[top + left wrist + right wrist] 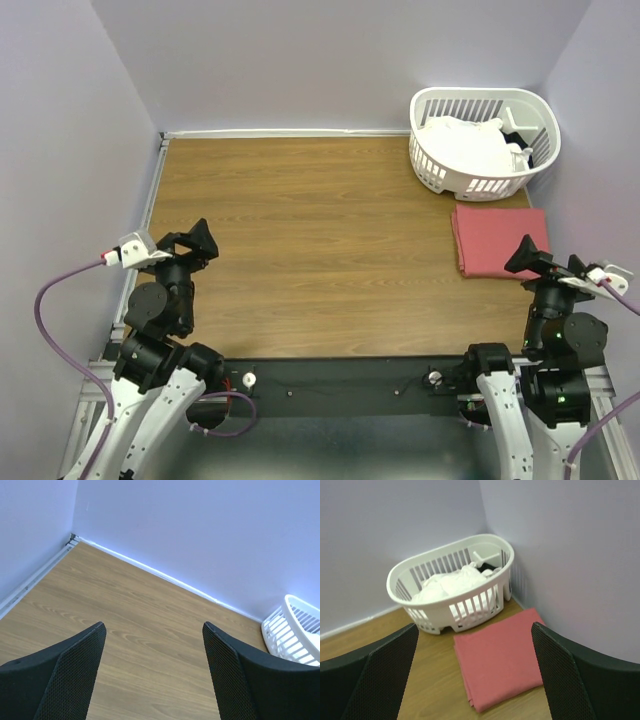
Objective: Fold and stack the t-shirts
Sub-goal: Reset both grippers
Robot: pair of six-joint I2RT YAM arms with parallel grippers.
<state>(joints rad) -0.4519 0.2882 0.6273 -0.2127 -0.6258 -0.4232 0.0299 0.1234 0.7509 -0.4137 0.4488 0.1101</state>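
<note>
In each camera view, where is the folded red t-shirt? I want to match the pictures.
Top external: red t-shirt at the right edge, just nearer than the white basket.
Left wrist: not in it.
Right wrist: lower centre, in front of the basket.
Shared landmark: the basket, in all three views.

Both arms crouched low, elbows folded. Left gripper (203, 240) jaws wide apart, empty; right gripper (527, 254) likewise.

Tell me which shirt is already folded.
The red shirt, lying flat on the table just in front of the basket. The white shirts are still bunched up inside the basket.
</note>
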